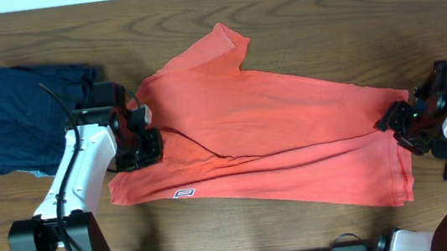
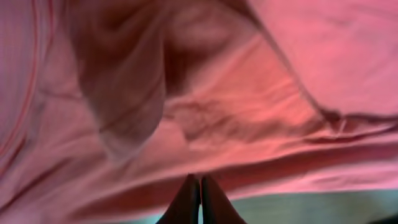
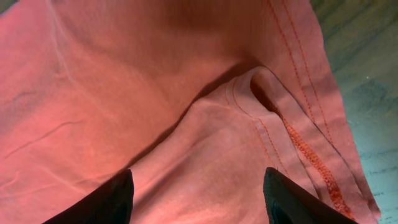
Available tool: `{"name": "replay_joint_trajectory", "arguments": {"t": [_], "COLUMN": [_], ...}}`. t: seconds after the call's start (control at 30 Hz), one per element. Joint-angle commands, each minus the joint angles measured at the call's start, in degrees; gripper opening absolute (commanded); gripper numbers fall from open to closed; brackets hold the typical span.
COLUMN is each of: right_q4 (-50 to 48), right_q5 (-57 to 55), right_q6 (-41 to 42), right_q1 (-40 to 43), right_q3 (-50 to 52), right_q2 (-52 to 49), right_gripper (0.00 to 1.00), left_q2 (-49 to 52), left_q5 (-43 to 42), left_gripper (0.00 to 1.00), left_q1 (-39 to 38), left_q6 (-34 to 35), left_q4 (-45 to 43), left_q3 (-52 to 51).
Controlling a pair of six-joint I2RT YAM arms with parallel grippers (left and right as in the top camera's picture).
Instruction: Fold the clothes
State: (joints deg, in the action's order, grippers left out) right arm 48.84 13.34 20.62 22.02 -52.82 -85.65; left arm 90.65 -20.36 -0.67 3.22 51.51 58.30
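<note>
- The coral-red T-shirt lies spread slantwise across the middle of the counter, one sleeve pointing to the far edge.
- The left claw is clenched at the shirt's left end; I cannot tell whether it pinches cloth.
- The right claw is released, its fingers astride the stitched hem.
- The navy garment lies at the far left.
</note>
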Motion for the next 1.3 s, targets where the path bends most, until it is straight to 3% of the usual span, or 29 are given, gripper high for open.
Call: {"name": "replay_joint_trajectory", "arguments": {"t": [0.0,0.13,0.27,0.67,0.83,1.0,1.1,1.27], "right_q4": [-0.46,-0.85,-0.94,-1.09,-1.07,-1.09,-1.16,-1.66], "right_q5": [0.39,0.39,0.39,0.42,0.42,0.42,0.42,0.39], "right_q6": [0.76,0.79,0.79,0.76,0.76,0.74,0.74,0.72], "right_q1": [0.09,0.09,0.09,0.09,0.09,0.09,0.09,0.09], "right_q3": [-0.76,-0.76,-0.76,-0.76,-0.76,-0.76,-0.76,-0.76], "right_q2": [0.79,0.79,0.79,0.79,0.79,0.79,0.79,0.79], "right_gripper": [0.65,0.65,0.65,0.66,0.66,0.66,0.66,0.66], "left_q2": [-1.03,-0.92,-0.90,-1.20,-3.78,-6.43,-8.17,-7.67], "left_q5": [3.30,8.50,8.28,-24.13,-22.36,-12.50,-1.73,9.20], "left_gripper": [0.06,0.06,0.06,0.06,0.06,0.06,0.06,0.06], "left_q1": [-0.09,-0.07,-0.09,-0.81,-0.81,-0.81,-0.81,-0.83], "left_q6": [-2.60,-2.51,-1.18,5.11,6.08,2.95,2.84,2.82], "left_q4": [-1.07,-10.54,-20.31,-45.51,-42.07,-28.00,-19.74,-18.32], "left_q3": [-2.75,-9.51,-14.25,-12.48,-11.50,-11.50,-11.50,-12.98]}}
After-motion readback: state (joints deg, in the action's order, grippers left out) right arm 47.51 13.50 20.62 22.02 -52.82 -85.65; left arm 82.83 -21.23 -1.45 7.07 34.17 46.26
